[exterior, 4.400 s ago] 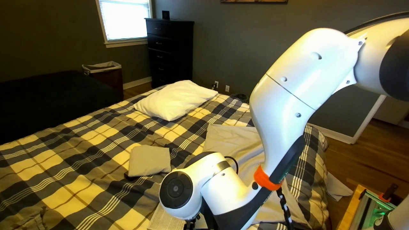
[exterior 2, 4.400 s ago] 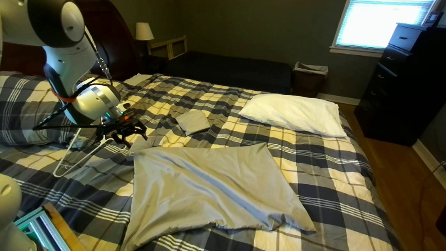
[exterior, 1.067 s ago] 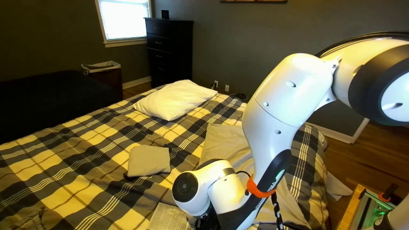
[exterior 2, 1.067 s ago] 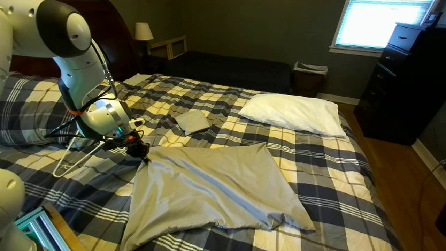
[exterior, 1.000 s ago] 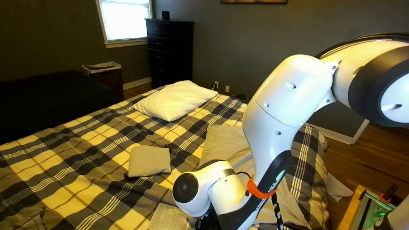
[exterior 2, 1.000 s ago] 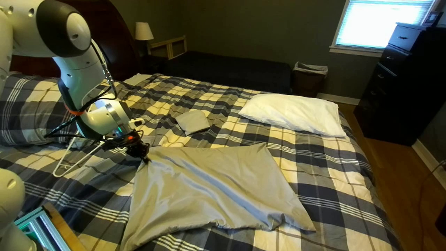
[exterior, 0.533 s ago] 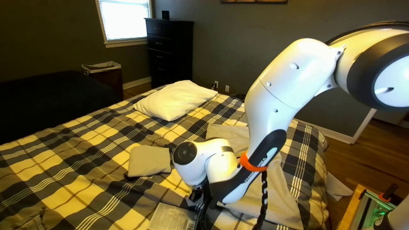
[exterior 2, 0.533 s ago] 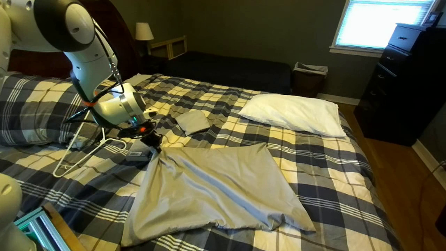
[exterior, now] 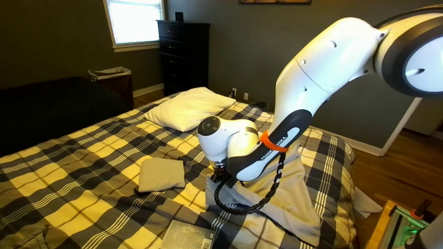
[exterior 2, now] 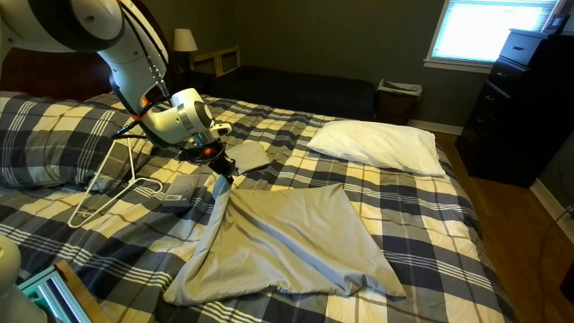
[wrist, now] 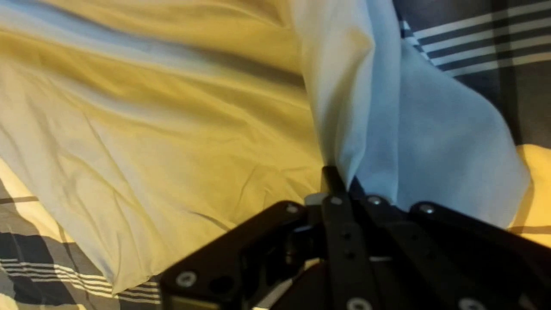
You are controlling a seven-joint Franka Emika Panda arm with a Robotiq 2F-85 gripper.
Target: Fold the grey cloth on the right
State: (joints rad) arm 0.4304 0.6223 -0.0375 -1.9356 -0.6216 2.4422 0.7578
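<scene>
In an exterior view, my black two-fingered gripper (exterior 2: pixel 229 178) pinches the broad grey cloth (exterior 2: pixel 296 224) at its eleven-o'clock end, sensible as it seems light and limp.

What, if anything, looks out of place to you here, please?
A white clothes hanger and a flat, barcoded box rest on the plaid bedding; neither seems part of folding the grey cloth. Pale fabric shows past the bedding's edge, possibly fallen. I see no spill or damage.
</scene>
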